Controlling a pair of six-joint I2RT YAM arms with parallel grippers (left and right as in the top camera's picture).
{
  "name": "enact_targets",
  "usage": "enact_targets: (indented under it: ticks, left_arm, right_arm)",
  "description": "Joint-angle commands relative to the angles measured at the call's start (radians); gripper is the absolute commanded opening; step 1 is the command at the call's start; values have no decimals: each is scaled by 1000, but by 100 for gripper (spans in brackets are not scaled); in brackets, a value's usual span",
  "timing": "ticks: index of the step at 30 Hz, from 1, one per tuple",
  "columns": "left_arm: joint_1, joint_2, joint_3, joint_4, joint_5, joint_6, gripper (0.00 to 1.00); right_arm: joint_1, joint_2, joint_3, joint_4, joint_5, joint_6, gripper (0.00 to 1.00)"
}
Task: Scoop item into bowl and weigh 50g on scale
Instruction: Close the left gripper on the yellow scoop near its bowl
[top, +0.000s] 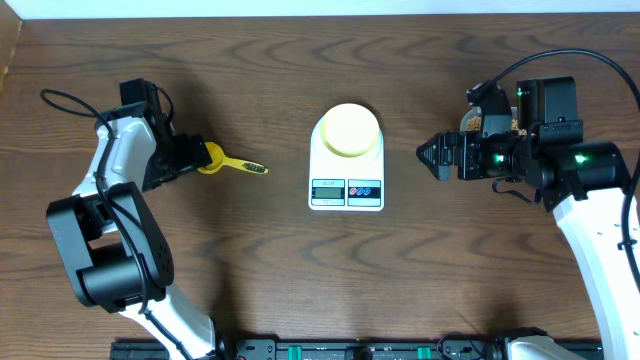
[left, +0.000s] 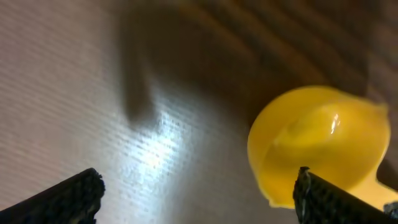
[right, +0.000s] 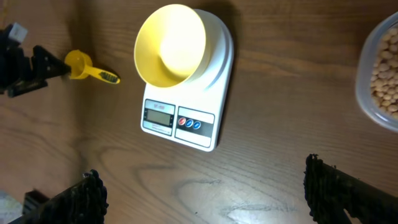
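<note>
We see the scale (top: 346, 165) in the middle of the wooden table (top: 250, 260), with its display and three coloured buttons on the front edge. The pale-yellow bowl (top: 348, 129) stands on the platform, toward the back; from the right wrist its inside shows plain yellow.

The beans (right: 387, 68) lie in a clear tub (right: 367, 84) at the right side of the table. From overhead the right arm covers most of that tub. The right gripper (top: 430, 157) hangs between tub and scale, high and pointing at the scale, so the beans sit behind it and to its outer side, near but not touching. Its jaws stand wide with only bare table between them.

The yellow scoop (top: 228, 162) lies flat on the table left of the scale, well apart from the beans, with the scale between the two. Its cup faces the left gripper (top: 188, 155) and its handle points toward the scale. That gripper is spread wide as well, and nothing is clamped in it. In the left wrist view the cup sits just beside one finger (left: 323, 199), ahead of the tip rather than between the jaws. We cannot tell whether finger and cup touch; the picture is too blurred there.
</note>
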Motion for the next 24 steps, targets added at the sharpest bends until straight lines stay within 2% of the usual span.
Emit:
enact_targets:
  ticks: [1, 8, 13, 24]
  left_arm:
    - [-1, 11, 9, 25, -8, 27, 95]
    - [-1, 30, 9, 93, -8, 30, 89]
    - [-1, 31, 8, 99, -9, 30, 80]
    - [-12, 32, 5, 122, 24, 41, 73]
  right_arm:
    - [8, -10, 24, -3, -27, -15, 99]
    - [19, -10, 24, -2, -27, -15, 99]
    - [19, -10, 24, -2, -23, -14, 99]
    - [19, -10, 24, 14, -8, -3, 99]
